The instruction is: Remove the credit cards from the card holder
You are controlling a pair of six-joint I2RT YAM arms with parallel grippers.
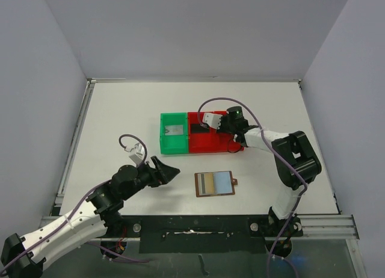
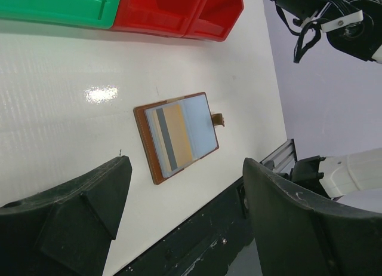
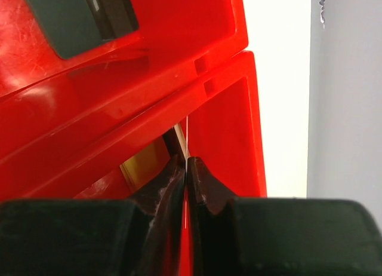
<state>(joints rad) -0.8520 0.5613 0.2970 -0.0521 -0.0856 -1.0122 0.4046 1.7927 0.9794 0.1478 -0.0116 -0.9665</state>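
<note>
card holder (image 1: 215,183) open near counter front edge; cards (image 2: 173,135) prob stiff, slick, pinch exposed edge. left gripper (image 1: 169,169) apart near it, right gripper (image 3: 186,162) pinched together over red bin (image 1: 210,148).

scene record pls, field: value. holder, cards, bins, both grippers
card holder: open, flat on the table, on the near side of the bins
in holder: gold/tan card with dark stripe
red bin: dark card inside
green bin: greyish flat item, likely a card
left gripper: open, empty, beside holder
right gripper: shut on thin card, over red bin
</note>
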